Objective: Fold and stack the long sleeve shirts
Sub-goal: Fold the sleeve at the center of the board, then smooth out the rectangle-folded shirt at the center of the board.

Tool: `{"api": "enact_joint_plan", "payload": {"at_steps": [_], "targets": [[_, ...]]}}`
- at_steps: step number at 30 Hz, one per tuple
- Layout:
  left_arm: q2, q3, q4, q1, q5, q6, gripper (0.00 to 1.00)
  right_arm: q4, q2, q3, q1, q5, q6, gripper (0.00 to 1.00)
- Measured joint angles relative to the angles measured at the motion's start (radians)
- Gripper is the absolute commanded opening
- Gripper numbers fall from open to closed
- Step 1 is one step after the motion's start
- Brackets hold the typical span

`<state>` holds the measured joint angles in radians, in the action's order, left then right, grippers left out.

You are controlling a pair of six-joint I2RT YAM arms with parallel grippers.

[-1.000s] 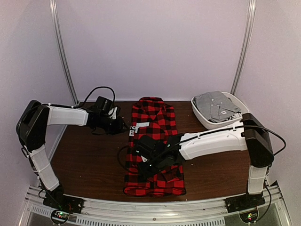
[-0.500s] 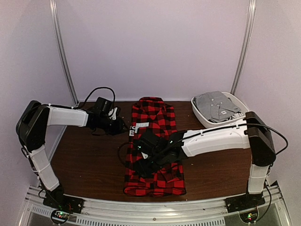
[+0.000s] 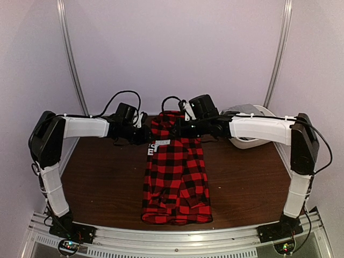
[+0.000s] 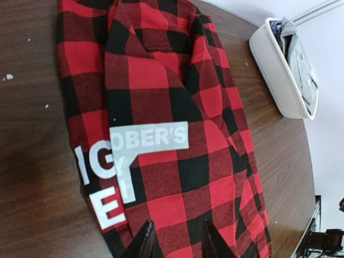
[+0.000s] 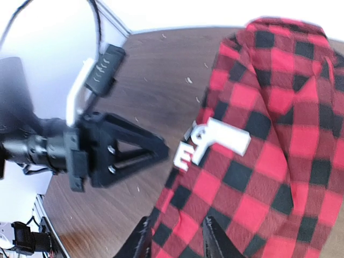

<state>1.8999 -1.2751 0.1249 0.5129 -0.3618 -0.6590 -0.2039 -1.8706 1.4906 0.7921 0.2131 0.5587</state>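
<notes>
Table [image 3: 102, 183]: one, dark brown wood grain, carrying everything listed below.
Arms: two, both reaching to the far half of the table and meeting over the upper part of the shirt.
Shirt [image 3: 176, 177]: one, red-and-black check. It lies flat at the centre of the table as a narrow lengthways strip, with the collar end far and the hem at the near edge. No sleeve lies out to either side.
Label [image 4: 156, 138]: one white patch with partial lettering, on the shirt's upper left part and wrapping round the left edge.
Left gripper [image 4: 176, 231]: one, at the shirt's left edge, just beside the label. The jaws stand partly apart, with check cloth showing in the gap. No fold is seen pinched; the tips are clear of the cloth.
Right gripper [image 5: 176, 223]: one, above the shirt's upper part, near the middle of its width. The jaws stand partly apart and hold nothing. Its camera also shows the left gripper end-on to the left shirt edge.
Bin [image 4: 279, 75]: one, white, at the far right of the table, well apart from the shirt.
Grey garment [image 4: 300, 56]: folded grey cloth inside the bin; the number of pieces cannot be told.
</notes>
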Motion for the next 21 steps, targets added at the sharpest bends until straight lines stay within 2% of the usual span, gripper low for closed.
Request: {"api": "enact_joint_plan", "payload": {"at_steps": [3, 7, 16, 21], "targets": [[0.064, -0.089, 0.01, 0.002, -0.002, 0.013, 0.31, 0.08, -0.066, 0.051, -0.027, 0.056, -0.001, 0.23], [0.198, -0.282, 0.032, 0.002, 0.02, 0.045, 0.3, 0.158, -0.156, 0.07, -0.051, 0.115, 0.014, 0.22], [0.537, -0.728, 0.083, -0.01, 0.071, 0.083, 0.3, 0.262, -0.302, 0.07, -0.099, 0.188, 0.069, 0.19], [0.698, -0.912, 0.093, -0.032, 0.072, 0.085, 0.3, 0.3, -0.356, 0.071, -0.145, 0.207, 0.098, 0.18]]}}
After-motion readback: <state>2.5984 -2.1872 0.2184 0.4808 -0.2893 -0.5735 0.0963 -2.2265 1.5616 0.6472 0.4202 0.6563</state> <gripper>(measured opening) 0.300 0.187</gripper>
